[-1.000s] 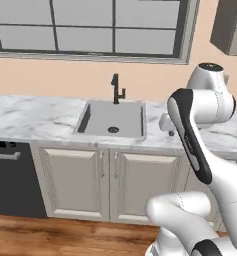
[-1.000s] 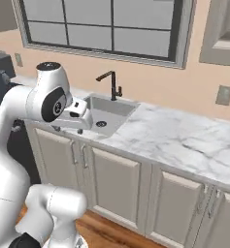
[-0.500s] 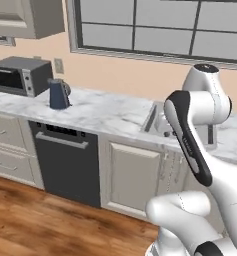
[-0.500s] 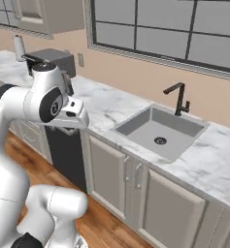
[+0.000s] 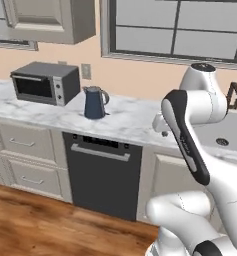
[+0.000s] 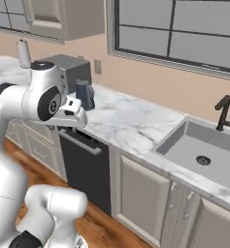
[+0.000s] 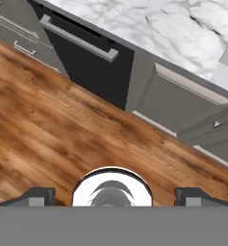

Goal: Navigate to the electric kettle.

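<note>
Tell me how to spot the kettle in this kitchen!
Find the marble counter under the window. Above the black dishwasher stands the kettle, right of the toaster oven. It is small, dark blue and cone-shaped with a loop handle, while the oven is a big grey box.

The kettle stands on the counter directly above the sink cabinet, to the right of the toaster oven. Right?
Not quite. The kettle stands on the counter above the black dishwasher, not the sink cabinet; the sink lies well off to the right. It is right of the toaster oven, as the left base view shows.

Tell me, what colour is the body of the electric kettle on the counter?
The electric kettle is dark navy blue, with a grey handle. The left base view shows it best.
</note>
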